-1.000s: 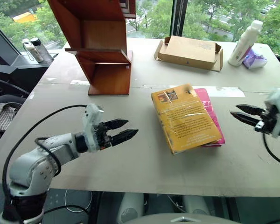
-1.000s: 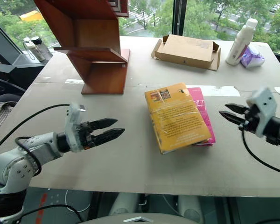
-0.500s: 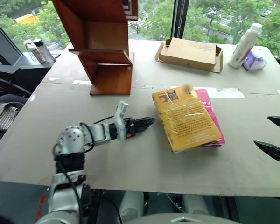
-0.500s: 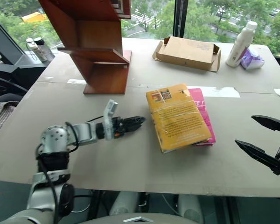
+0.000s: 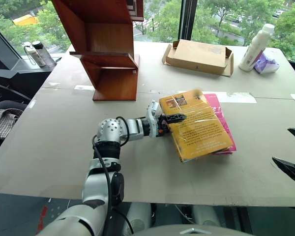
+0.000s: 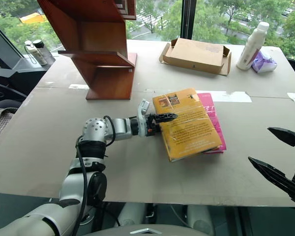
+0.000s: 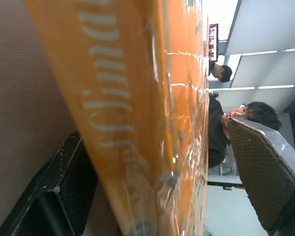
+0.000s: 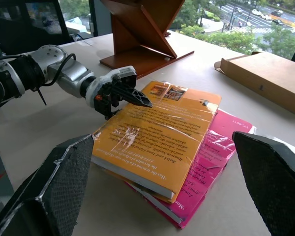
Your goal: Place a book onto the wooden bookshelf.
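The book (image 5: 201,130), yellow-orange in glossy wrap, lies flat on the table on top of a magenta-pink book (image 5: 221,110). My left gripper (image 5: 173,120) is at the yellow book's left edge, open, one finger (image 8: 137,98) lying over the cover and the other down beside the spine. In the left wrist view the spine (image 7: 137,98) runs between the fingers, and a gap shows beside one pad (image 7: 265,172). At the table's right edge my right gripper (image 6: 280,157) is wide open and empty, well away from the books. The wooden bookshelf (image 5: 108,49) stands at the back left.
A flat cardboard box (image 5: 199,55) lies at the back centre. At the back right stand a white bottle (image 5: 255,46) and a purple pack (image 5: 267,63). Two small bottles (image 5: 37,53) stand beyond the table's left side. People (image 7: 255,113) sit beyond the table.
My left gripper has travelled right across the table, rolled, and now straddles the yellow book's left edge. My right gripper has opened wide and drawn back toward the right edge.
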Action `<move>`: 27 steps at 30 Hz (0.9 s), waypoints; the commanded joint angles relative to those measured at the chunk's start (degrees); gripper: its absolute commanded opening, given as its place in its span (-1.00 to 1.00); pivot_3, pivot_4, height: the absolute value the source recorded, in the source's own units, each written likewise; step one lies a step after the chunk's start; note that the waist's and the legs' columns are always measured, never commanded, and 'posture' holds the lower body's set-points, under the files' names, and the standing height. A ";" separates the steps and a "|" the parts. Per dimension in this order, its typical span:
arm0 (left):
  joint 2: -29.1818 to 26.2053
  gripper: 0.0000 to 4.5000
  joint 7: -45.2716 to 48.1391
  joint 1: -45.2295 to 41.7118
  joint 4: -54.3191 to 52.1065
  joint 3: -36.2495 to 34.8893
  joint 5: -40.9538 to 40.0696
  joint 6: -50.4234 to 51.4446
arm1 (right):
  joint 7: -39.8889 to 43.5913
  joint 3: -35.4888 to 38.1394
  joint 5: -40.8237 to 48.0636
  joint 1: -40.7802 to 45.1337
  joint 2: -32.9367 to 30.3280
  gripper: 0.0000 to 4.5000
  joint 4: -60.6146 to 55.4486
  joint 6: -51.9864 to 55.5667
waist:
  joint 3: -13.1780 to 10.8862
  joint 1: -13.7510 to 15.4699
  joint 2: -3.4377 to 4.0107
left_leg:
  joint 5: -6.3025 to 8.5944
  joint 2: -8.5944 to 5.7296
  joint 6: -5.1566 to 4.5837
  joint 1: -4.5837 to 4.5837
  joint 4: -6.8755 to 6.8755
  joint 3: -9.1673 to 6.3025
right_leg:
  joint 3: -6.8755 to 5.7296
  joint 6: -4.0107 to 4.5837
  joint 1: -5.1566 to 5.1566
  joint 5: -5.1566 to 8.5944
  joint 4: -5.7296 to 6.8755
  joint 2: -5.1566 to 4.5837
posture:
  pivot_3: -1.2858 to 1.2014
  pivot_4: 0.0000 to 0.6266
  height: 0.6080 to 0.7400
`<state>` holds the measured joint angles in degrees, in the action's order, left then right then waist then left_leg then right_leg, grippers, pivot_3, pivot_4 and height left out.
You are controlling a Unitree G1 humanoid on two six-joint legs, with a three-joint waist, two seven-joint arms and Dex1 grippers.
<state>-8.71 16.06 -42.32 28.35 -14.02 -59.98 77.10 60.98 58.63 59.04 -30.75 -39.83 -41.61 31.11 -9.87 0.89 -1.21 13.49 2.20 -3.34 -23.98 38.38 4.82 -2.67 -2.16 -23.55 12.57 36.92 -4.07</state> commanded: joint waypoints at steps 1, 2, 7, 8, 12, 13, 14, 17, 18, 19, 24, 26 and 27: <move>0.71 0.21 2.86 -0.40 0.11 -0.51 0.70 0.60 | 0.15 0.00 0.44 0.58 -1.80 1.00 0.91 -1.69 | -0.01 0.01 -0.01 | 0.00 0.00 0.00 -0.01 0.00 0.01 | 0.01 0.00 -0.01 0.00 0.00 -0.01 | 0.03 -0.52 0.90; 0.72 0.04 3.17 -0.27 -0.12 -0.76 0.91 0.70 | 0.20 -0.50 0.33 0.99 -2.29 1.00 1.45 -1.81 | -0.01 0.02 -0.02 | 0.00 0.00 0.00 -0.02 0.00 0.00 | 0.00 0.00 -0.01 0.00 -0.01 -0.02 | 0.03 -0.52 0.90; -0.05 -0.71 4.79 1.87 -4.30 -3.44 -0.09 2.09 | 0.46 -4.71 -1.76 4.13 -4.06 1.00 4.63 -3.04 | 0.00 0.01 -0.03 | 0.00 0.00 0.00 -0.03 0.01 -0.02 | 0.01 0.01 -0.01 0.00 -0.02 -0.05 | 0.03 -0.52 0.90; -0.21 -0.71 4.85 2.47 -5.59 -4.06 -0.56 2.39 | 0.45 -5.32 -1.94 4.57 -4.17 1.00 4.96 -3.20 | 0.00 0.00 -0.03 | 0.00 0.00 -0.01 -0.03 0.00 -0.01 | 0.03 0.01 -0.02 0.00 -0.02 -0.05 | 0.03 -0.52 0.90; -2.05 -0.71 4.99 4.77 -12.51 -6.77 -3.58 4.86 | 0.43 -7.73 -2.79 6.74 -4.82 1.00 6.73 -3.77 | -0.02 -0.27 -0.04 | 0.00 0.03 0.00 -0.05 -0.03 -0.02 | 0.20 0.02 -0.05 0.00 -0.02 -0.04 | 0.03 -0.52 0.90; -2.84 -0.71 4.77 5.08 -14.38 -7.33 -4.32 5.65 | 0.42 -8.46 -3.05 7.45 -5.04 1.00 7.30 -3.90 | -0.02 -0.20 -0.04 | 0.00 0.05 0.00 -0.05 -0.04 -0.02 | 0.23 0.03 -0.06 -0.01 -0.02 -0.03 | 0.03 -0.52 0.90; -3.97 -0.71 4.26 4.83 -16.15 -8.58 -5.43 6.65 | 0.28 -9.42 -3.00 8.62 -5.27 1.00 8.04 -3.95 | -0.04 -0.13 -0.07 | 0.00 0.05 0.00 -0.05 -0.04 -0.03 | 0.21 0.03 -0.07 -0.01 -0.02 -0.04 | 0.03 -0.52 0.90; -6.15 -0.71 3.40 4.32 -20.12 -10.38 -7.32 8.29 | 0.54 -10.96 -3.27 10.68 -5.64 1.00 9.45 -4.02 | -0.03 0.04 -0.05 | 0.00 0.04 0.00 -0.06 -0.02 -0.06 | 0.19 0.03 -0.07 -0.01 -0.02 -0.06 | 0.03 -0.52 0.90; -7.08 -0.71 3.18 3.77 -21.31 -10.84 -7.88 8.74 | 0.66 -11.49 -3.52 11.34 -5.88 1.00 9.83 -4.06 | -0.04 0.07 -0.07 | 0.00 0.03 0.00 -0.07 -0.02 -0.06 | 0.18 0.03 -0.06 -0.01 -0.02 -0.08 | 0.03 -0.52 0.90; -8.15 -0.71 2.85 2.90 -22.18 -11.42 -8.33 9.04 | 0.43 -12.10 -3.40 12.41 -6.03 1.00 10.20 -4.00 | -0.04 0.10 -0.07 | 0.00 0.02 0.00 -0.07 -0.02 -0.06 | 0.17 0.03 -0.06 -0.01 -0.02 -0.08 | 0.03 -0.52 0.90; -19.54 -0.71 9.06 -3.75 -32.57 -5.31 -4.99 6.01 | -0.03 -15.65 -1.92 21.41 -7.20 1.00 14.45 -4.10 | -0.13 -0.06 -0.18 | -0.01 0.00 0.00 -0.16 0.01 -0.07 | 0.17 0.03 -0.11 -0.01 -0.02 -0.06 | 0.03 -0.52 0.90; -24.53 -0.71 13.02 -6.92 -37.20 -3.19 -3.70 2.65 | 0.06 -16.88 -1.51 25.84 -7.54 1.00 16.95 -4.41 | -0.11 -0.04 -0.15 | -0.01 -0.01 0.01 -0.18 -0.03 -0.01 | 0.17 0.04 -0.17 -0.02 -0.03 -0.04 | 0.03 -0.52 0.90; -26.23 -0.71 13.50 -8.43 -38.53 -2.55 -2.49 0.91 | 0.20 -17.36 -1.33 27.92 -7.66 1.00 18.50 -4.55 | -0.11 -0.05 -0.15 | -0.01 -0.01 0.01 -0.22 -0.02 -0.01 | 0.17 0.04 -0.18 -0.01 -0.04 -0.05 | 0.03 -0.52 0.90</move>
<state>-32.62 26.40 -48.36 -5.41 -17.53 -63.70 82.01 60.92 41.25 56.21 -5.37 -46.66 -24.71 27.97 -9.99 0.84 -1.35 13.48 2.19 -3.33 -24.21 38.34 4.80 -2.49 -2.12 -23.73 12.56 36.83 -4.11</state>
